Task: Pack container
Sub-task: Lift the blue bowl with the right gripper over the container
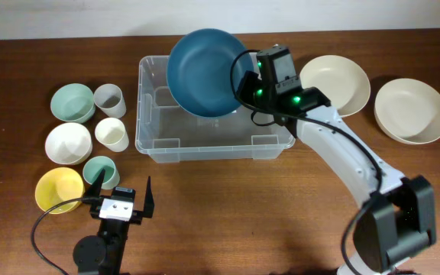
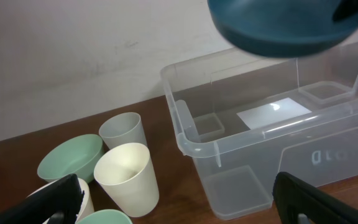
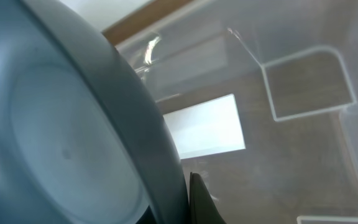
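Position: the container (image 1: 205, 149) sits at the centre of the table (image 1: 205, 221), slightly toward 12 o'clock, long side facing the robot, with nothing resting on its base.

Grippers: the right gripper (image 1: 243, 82) is clamped on the rim of a blue bowl (image 1: 205, 72). It holds the bowl tilted above the container's 12 o'clock edge, clear of the base. The left gripper (image 1: 124, 191) stands at 7 o'clock, jaws spread wide and grasping nothing.

Surroundings: cups and small bowls (image 1: 90, 137) are grouped at 9 o'clock, and two cream bowls (image 1: 373, 99) lie at 2 o'clock.

Handling assessment: the tub appears to be thin clear plastic, so it is judged light, moderately stiff and likely to flex at mid-wall. Its surface looks smooth and glossy, so a pinch on a flat wall may slip. The rolled rim, particularly the thickened lip at the short ends at 3 and 9 o'clock, is the soundest place to take hold. An object set against a wall could shift the tub.

Markings: a white label (image 2: 272, 115) lies on the base between the moulded recesses, and no print can be made out on it. Embossed characters show on the 6 o'clock wall in the left wrist view, seen from behind and not legible. No brand is identified
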Controlling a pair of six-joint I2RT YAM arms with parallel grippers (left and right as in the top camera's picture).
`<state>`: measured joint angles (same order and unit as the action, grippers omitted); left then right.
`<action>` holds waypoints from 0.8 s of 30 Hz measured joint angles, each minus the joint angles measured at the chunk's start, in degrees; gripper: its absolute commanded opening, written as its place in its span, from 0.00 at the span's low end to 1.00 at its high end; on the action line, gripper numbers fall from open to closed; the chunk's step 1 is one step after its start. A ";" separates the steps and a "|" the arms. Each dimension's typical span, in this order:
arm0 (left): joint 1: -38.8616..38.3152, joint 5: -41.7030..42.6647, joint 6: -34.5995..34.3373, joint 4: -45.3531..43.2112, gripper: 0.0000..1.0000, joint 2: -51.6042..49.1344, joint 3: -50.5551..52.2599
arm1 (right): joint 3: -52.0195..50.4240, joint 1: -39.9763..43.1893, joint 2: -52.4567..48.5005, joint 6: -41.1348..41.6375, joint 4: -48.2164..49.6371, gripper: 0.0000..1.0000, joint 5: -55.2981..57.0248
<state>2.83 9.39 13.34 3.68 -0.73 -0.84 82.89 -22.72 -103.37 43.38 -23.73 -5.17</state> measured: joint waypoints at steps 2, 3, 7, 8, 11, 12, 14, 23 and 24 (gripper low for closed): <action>0.00 0.02 0.00 0.00 1.00 0.00 0.00 | 0.00 -0.11 -1.86 0.98 -0.04 0.04 0.26; 0.00 0.02 0.00 0.00 1.00 0.00 0.00 | 0.00 -0.28 -2.89 1.49 -0.02 0.04 0.37; 0.00 0.02 0.00 0.00 1.00 0.00 0.00 | 0.00 -1.97 -5.38 2.29 0.22 0.04 0.85; 0.00 0.02 0.00 0.00 1.00 0.00 0.00 | 0.00 -2.56 -5.60 2.54 0.57 0.04 0.87; 0.00 0.02 0.00 0.00 1.00 0.00 0.00 | 0.02 -4.39 -6.01 3.37 1.62 0.04 0.87; 0.00 0.02 0.00 0.00 1.00 0.00 0.00 | 0.04 -4.96 -6.25 3.80 1.64 0.04 0.90; 0.00 0.00 0.00 0.00 1.00 0.00 0.00 | 0.04 -5.49 -6.95 4.42 1.42 0.04 0.87; 0.00 0.02 0.00 0.00 1.00 0.00 0.00 | 0.04 -5.49 -10.54 6.03 0.37 0.04 1.29; 0.00 0.02 0.00 0.00 1.00 0.00 0.00 | 0.04 -5.51 -10.82 6.08 0.39 0.04 1.27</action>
<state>2.83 9.41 13.34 3.68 -0.73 -0.84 82.94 -28.23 -114.19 49.45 -23.33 -3.90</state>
